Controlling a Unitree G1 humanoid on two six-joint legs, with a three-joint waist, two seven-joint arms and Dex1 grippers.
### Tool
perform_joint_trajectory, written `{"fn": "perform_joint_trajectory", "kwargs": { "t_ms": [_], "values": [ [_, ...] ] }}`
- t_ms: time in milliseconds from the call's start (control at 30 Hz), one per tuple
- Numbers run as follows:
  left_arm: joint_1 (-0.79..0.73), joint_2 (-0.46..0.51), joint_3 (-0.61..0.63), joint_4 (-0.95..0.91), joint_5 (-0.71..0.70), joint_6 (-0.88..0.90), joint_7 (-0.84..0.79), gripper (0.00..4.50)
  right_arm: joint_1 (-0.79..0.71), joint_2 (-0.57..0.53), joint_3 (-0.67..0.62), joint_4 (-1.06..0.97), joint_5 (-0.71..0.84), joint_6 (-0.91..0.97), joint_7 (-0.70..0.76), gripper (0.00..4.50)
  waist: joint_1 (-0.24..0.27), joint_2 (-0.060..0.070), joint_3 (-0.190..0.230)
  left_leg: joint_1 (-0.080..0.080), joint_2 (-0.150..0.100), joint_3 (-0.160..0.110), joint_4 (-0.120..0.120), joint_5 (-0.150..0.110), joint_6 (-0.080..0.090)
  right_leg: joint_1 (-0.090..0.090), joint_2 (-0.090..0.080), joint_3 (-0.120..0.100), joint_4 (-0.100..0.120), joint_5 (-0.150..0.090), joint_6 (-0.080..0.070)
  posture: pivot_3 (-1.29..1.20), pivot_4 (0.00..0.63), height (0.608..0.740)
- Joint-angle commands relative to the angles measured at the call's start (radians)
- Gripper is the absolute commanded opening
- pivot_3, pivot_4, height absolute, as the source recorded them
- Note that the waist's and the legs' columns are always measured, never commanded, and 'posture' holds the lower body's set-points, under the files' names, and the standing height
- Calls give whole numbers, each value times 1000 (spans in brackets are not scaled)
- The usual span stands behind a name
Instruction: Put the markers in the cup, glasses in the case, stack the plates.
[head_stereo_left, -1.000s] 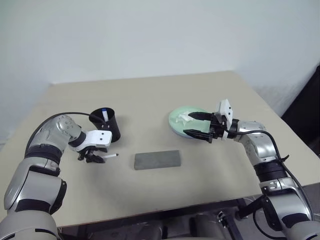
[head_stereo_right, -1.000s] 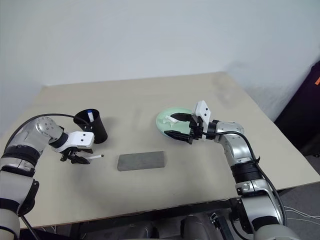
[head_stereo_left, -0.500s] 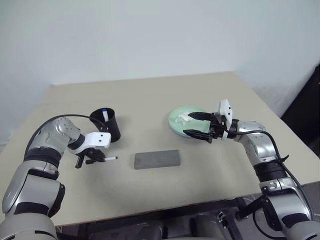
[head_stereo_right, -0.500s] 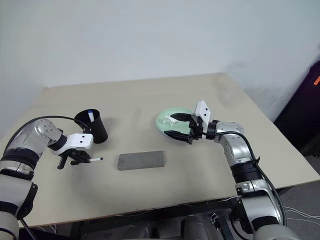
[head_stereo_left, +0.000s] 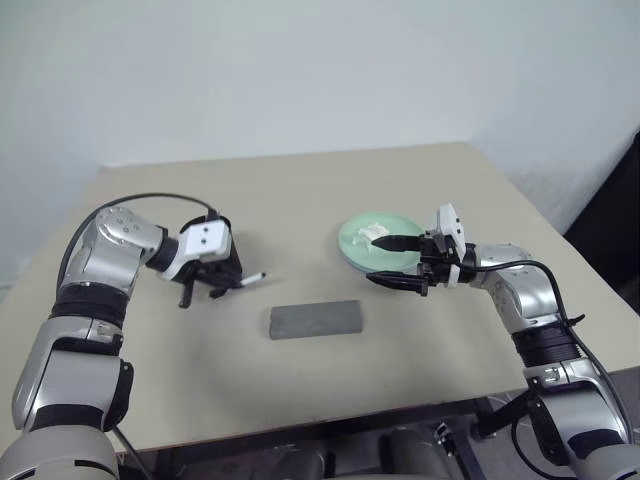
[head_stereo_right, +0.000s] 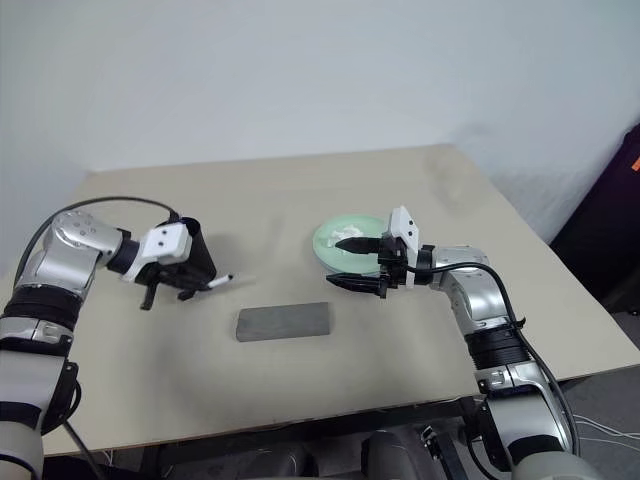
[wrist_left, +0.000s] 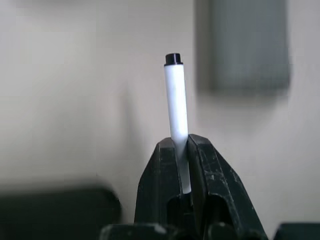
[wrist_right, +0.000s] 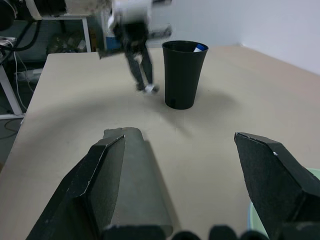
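Left end effector (wrist_left: 182, 150) pinching black-capped marker (wrist_left: 176, 107) above worktop (head_stereo_left: 300, 390) beside black cup (wrist_right: 183, 74) holding blue-capped marker (wrist_right: 198, 48), right end effector (head_stereo_left: 392, 262) spread wide over mint-green plate (head_stereo_left: 358, 245), grey case (head_stereo_left: 315, 319) between arms.

The desk (head_stereo_left: 300, 400) lay bare along its near edge and along its far edge, so a hand could pass freely there. Mid-desk the flat grey case (head_stereo_left: 314, 319) was the only low obstacle, with open lanes either side. The black cup (wrist_right: 184, 74) stood just behind the left hand (head_stereo_left: 222, 287), and the right hand (head_stereo_left: 388, 261) hung spread wide over the near rim of the plates (head_stereo_left: 360, 240).
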Motion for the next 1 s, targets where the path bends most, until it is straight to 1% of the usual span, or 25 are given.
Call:
{"fn": "perform_joint_trajectory", "kwargs": {
  "t_ms": [33,100,233,300,433,533,700,833,1000],
  "values": [
    [-67,-39,152,-117,-161,135,109,50,-11,-3,-17,-33,10,-12,-6,3785,0,0,0,0,0,0,0,0,0,0,0,0,0,0,0,0,0,740],
    [-94,-71,221,-117,-195,154,230,50,-13,0,-18,-31,7,-17,-12,3785,0,0,0,0,0,-1,0,0,0,0,0,0,0,0,0,0,0,740],
    [-99,-131,348,-103,-218,80,511,50,-15,4,-18,-30,4,-25,-24,3785,-6,0,0,2,1,0,0,0,-1,0,0,0,0,1,1,0,0,740],
    [-64,-150,372,-112,-195,19,621,50,-12,4,-15,-32,4,-26,-27,3785,-11,0,0,2,1,-1,-1,0,-2,0,0,0,0,1,1,0,0,740],
    [8,-163,380,-120,-146,-80,772,50,-10,2,-13,-35,3,-29,-29,3785,-11,0,0,2,1,-1,-1,-1,-3,0,0,0,0,2,0,0,0,740],
    [57,-188,424,-119,-144,-140,919,50,-14,1,-14,-28,1,-33,-29,3785,-10,0,0,2,0,-1,-1,-1,-3,0,0,0,-1,2,-1,0,0,740],
    [133,-222,455,-173,-149,-156,1064,50,-9,2,-15,-33,1,-37,-34,3785,-10,0,0,1,0,-1,-1,-1,-3,0,-1,0,-1,3,-1,0,0,740],
    [194,-241,458,-217,-149,-142,1122,50,-7,1,-14,-30,0,-44,-37,3785,-10,0,0,1,0,-1,-1,-1,-3,0,-1,0,-1,3,-1,0,0,740],
    [247,-261,465,-250,-179,-109,1145,50,-9,3,-14,-23,-1,-52,-41,3785,-10,0,0,1,0,-1,-1,-1,-3,0,0,-1,-1,3,-1,0,0,740]
  ]
}}
